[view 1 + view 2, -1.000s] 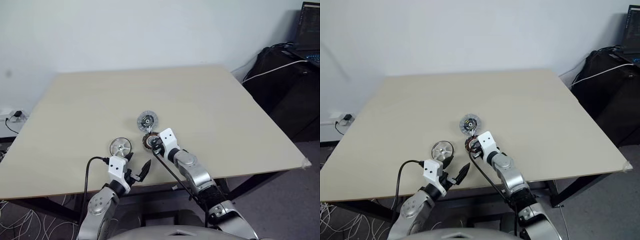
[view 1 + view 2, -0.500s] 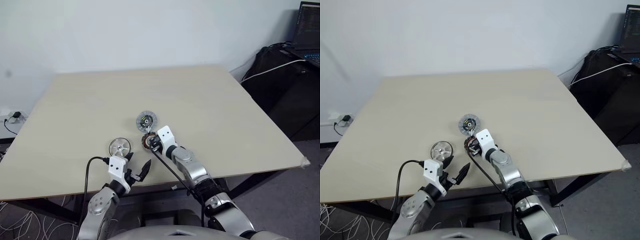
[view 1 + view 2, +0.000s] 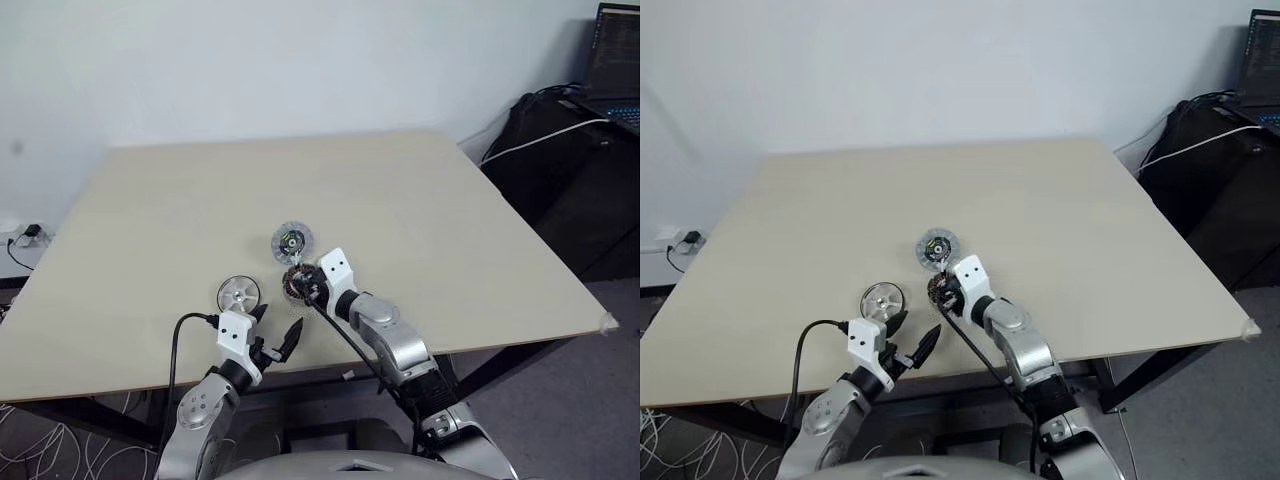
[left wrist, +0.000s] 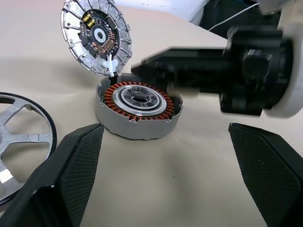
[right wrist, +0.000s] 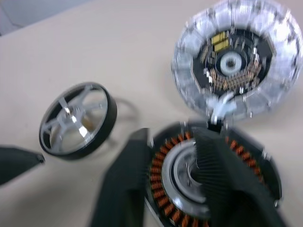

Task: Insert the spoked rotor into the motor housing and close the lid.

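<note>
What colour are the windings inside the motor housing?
Copper-orange, ringing the motor housing; the left wrist view shows them best.

2 head views overlook the table point(image 3: 420, 200); 2 wrist views sit close.

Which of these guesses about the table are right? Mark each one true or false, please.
1. The spoked rotor already sits inside the motor housing. False: it lies on the table beside the housing, apart from it.
2. The lid shows its face with the dark centre. True.
3. The left gripper is holding the rotor. False: its fingers are spread wide with nothing between them.
4. The right gripper is right over the housing. True.
5. The housing's copper windings are covered by the lid. False: the windings are in plain sight, and the lid is off, next to the housing.
</note>
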### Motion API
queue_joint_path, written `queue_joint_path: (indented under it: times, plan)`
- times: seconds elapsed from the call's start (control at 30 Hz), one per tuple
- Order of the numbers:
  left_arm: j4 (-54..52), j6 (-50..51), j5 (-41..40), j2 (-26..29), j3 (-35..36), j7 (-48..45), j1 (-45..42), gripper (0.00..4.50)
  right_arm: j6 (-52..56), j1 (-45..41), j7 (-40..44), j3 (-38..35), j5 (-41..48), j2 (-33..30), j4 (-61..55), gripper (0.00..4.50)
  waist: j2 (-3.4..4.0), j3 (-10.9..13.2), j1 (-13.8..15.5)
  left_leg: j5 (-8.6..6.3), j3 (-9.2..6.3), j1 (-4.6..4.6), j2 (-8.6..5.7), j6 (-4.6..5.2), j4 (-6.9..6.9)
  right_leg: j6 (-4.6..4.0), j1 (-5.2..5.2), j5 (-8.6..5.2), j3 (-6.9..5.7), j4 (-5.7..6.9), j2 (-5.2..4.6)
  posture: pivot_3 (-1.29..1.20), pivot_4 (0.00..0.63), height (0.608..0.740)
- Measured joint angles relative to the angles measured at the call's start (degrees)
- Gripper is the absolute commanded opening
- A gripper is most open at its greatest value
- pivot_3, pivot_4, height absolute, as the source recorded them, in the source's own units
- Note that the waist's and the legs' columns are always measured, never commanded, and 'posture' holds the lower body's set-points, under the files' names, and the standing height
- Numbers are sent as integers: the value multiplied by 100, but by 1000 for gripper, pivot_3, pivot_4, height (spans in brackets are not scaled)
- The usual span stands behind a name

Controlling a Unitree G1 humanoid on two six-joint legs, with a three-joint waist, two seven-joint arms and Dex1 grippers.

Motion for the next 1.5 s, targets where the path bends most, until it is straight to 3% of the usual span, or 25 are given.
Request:
queue_joint_path:
  times: [0.07, 0.37, 0.93, 1.3, 1.5]
  plan:
    - [0, 0, -23, 0, 0, -1, -14, 4500, 123, -45, -125, 5, -47, 36, 8, 17, 0, 0, 0, 1, 0, 0, 0, -1, 0, 0, 0, 1, 0, 0, 0, 0, 0, 740]
    - [1, -3, -93, -1, 2, 5, -10, 4500, 763, -759, -708, 76, -447, 231, 565, 17, 0, 0, -4, 3, -2, 0, -1, -3, -2, -4, -6, 1, 0, 10, 0, 0, 0, 740]
    - [20, -35, -97, -31, 4, 4, -6, 4500, 1336, -1657, -723, 123, -746, 173, 1558, 17, 1, 0, -36, 6, -3, 0, -4, -7, -1, -3, -18, 1, 0, 39, 0, 0, 0, 740]
    - [35, -45, -97, -36, 5, 4, -10, 4500, 1528, -1562, -323, 187, -762, 35, 1377, 17, 0, 0, -73, 14, -8, 4, -3, -17, -1, -28, -21, -15, -4, 60, 1, 0, 0, 740]
    - [38, -47, -124, -33, 8, 1, -12, 4500, 1700, -1312, -20, 441, -781, -65, 982, 17, 0, 0, -72, 15, -10, 6, -2, -19, -1, -1, -20, -33, -5, 63, 1, 0, 0, 740]
